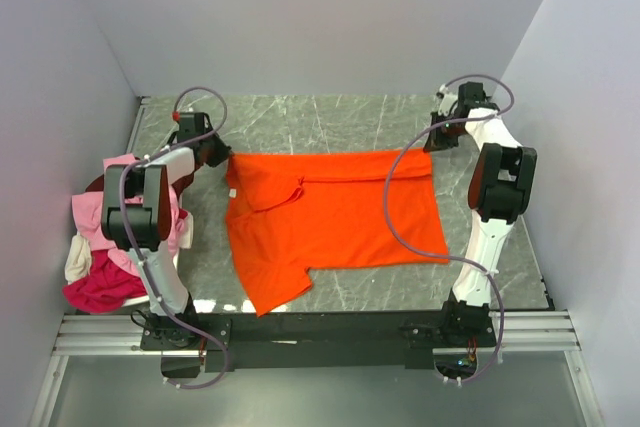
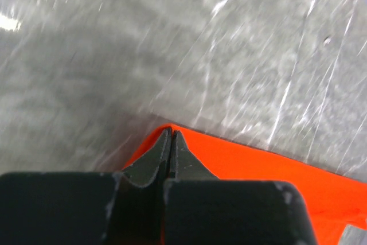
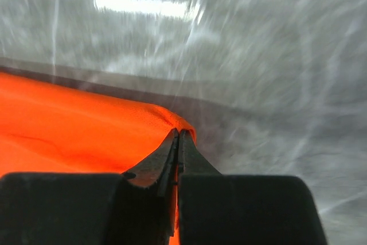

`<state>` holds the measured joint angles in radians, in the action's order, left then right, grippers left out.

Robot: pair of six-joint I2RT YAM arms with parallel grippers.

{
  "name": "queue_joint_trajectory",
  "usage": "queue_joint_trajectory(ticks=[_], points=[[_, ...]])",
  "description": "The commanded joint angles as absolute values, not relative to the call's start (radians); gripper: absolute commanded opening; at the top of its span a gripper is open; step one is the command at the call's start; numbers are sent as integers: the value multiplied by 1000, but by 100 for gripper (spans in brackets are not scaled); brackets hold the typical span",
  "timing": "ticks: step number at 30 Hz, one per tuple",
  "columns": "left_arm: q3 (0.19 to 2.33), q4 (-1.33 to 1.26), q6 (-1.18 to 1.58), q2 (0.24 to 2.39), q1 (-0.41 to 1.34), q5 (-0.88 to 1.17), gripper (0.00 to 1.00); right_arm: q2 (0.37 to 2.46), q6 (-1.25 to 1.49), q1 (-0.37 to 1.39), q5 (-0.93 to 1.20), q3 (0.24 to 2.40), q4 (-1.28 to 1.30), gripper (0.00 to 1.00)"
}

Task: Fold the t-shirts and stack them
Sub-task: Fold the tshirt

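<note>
**Left claw** (image 2: 171, 135): shut tight, fingers pressed flat together. A point of the orange t-shirt (image 1: 330, 217) is nipped between them. The cloth emerges beside and behind the tips and runs off to the claw's right. Bare bench (image 1: 330, 122) lies ahead of it.

**Right claw** (image 3: 179, 137): likewise closed on a bunched corner of the same shirt. The fabric spreads to the claw's left, with bare bench ahead and to the right.

**Reason for hold**: each claw has one far corner, so the far hem is stretched between them. In my judgement this two-point grip is meant to keep the edge straight so the cloth can be carried over evenly as a fold. A single grip would let it sag and twist.

**Task item**: the orange shirt lies spread between the two claws and trails back from them toward the arm bases. One sleeve sticks out on the near-left side. A shallow crease runs close behind the held hem.

**Material**: soft matte knit, limp, puckering slightly at both pinch points. The bench is hard grey veined stone with a glossy surface.

**Other garments**: the pink, magenta and cream tees (image 1: 100, 247) lie crumpled in a heap well behind and outside the left claw, unfolded.
</note>
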<state>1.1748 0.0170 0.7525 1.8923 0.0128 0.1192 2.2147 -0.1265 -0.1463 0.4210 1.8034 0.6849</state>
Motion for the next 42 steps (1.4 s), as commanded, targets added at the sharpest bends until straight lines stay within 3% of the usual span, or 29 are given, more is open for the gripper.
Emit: queue_joint_trajectory(ticks=[1,10,11,12,13,14,15,18,24,28,32,38,41,42], points=[[1276,41,739,1936,6,117,0,2213,-77,-149,331,1908,591,0],[1586,94,729,2147,5,161,2,2384,-23,-144,252,2235,589,0],[1641,86,726,2166,5,176,7,2396,-23,-140,224,2270,578,7],[1670,95,727,2198,5,182,17,2407,-23,-135,201,2284,569,31],[1701,104,726,2212,5,192,25,2417,-26,-124,177,2292,558,41],[1760,123,715,2221,5,205,40,2419,-31,-118,148,2293,530,49],[1788,135,710,2230,5,201,47,2416,-32,-114,97,2281,513,60],[1876,173,664,2200,5,173,58,2373,-46,-97,23,2217,439,71],[1743,83,509,1935,17,240,64,2205,-157,-94,200,1998,400,72],[1525,116,401,1743,60,317,69,2013,-390,-89,622,1794,472,72],[1338,185,301,1579,132,373,69,1858,-598,-77,768,1594,576,72],[1085,294,190,1356,267,353,68,1688,-742,-77,792,1388,679,71],[979,296,216,1281,307,354,68,1677,-620,-83,668,1350,641,68],[957,296,227,1261,316,371,68,1683,-580,-87,646,1350,640,63]])
